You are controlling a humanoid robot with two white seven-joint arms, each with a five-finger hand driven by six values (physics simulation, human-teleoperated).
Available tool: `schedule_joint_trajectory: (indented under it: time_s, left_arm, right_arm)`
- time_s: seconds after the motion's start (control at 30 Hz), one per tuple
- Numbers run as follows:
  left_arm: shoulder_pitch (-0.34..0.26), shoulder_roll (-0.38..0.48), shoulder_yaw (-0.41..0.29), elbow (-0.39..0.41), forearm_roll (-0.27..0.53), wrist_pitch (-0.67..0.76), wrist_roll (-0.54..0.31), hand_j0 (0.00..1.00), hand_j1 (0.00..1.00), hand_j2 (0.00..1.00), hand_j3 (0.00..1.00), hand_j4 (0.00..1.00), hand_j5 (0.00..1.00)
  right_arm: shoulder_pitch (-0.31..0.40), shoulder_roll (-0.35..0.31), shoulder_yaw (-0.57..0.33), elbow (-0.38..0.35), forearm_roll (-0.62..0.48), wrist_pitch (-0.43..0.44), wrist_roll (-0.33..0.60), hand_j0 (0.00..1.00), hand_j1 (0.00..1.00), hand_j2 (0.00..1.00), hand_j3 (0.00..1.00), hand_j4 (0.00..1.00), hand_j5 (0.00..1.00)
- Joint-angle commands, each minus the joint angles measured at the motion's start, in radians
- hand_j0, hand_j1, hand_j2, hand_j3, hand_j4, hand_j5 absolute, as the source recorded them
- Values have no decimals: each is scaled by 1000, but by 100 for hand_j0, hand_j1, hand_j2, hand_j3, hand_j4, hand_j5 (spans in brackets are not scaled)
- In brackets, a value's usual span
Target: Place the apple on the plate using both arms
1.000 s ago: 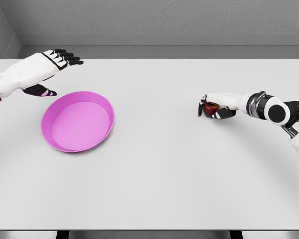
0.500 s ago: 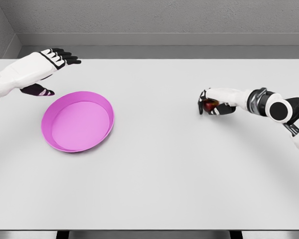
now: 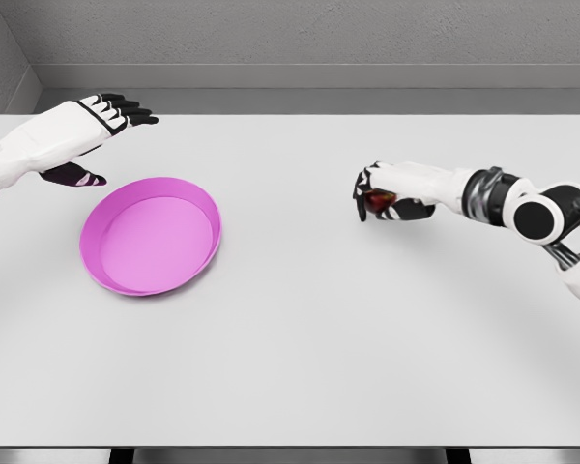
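Observation:
A dark red apple [image 3: 376,200] is held in my right hand [image 3: 379,193], whose fingers curl around it above the table's right half. The hand hides most of the fruit. A shallow pink plate [image 3: 151,235] lies on the left of the table, well apart from the apple. My left hand [image 3: 97,130] hovers behind and left of the plate, palm down, fingers stretched out and holding nothing.
The white table [image 3: 300,329] fills the view, with its front edge at the bottom and a grey wall behind its far edge. Wide bare tabletop lies between the plate and the right hand.
The right hand has lifted the apple off the table and carried it leftward, toward the plate. The left hand has stayed almost still.

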Motion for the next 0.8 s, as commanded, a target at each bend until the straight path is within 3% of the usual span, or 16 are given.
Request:
schedule_joint_trajectory:
  time_s: [0.0,0.17,0.7,0.73,0.77]
  left_arm:
    - [0,2,0,-1,6,1,1,100,100,100,100,100,100]
    - [0,1,0,-4,4,1,1,100,100,100,100,100,100]
    - [0,2,-1,-21,4,1,-19,100,100,100,100,100,100]
    - [2,1,-1,-22,4,1,-19,100,100,100,100,100,100]
    - [2,1,-1,-22,4,1,-21,100,100,100,100,100,100]
  right_arm:
    - [2,1,0,-49,0,-3,0,33,33,33,33,33,33]
    - [12,42,18,-50,-2,-51,0,33,33,33,33,33,33]
    - [0,134,78,-50,0,-49,0,33,33,33,33,33,33]
    - [0,133,78,-50,0,-42,-3,40,40,40,40,40,40]
    - [0,133,75,-46,-2,-34,-10,90,90,90,90,90,90]
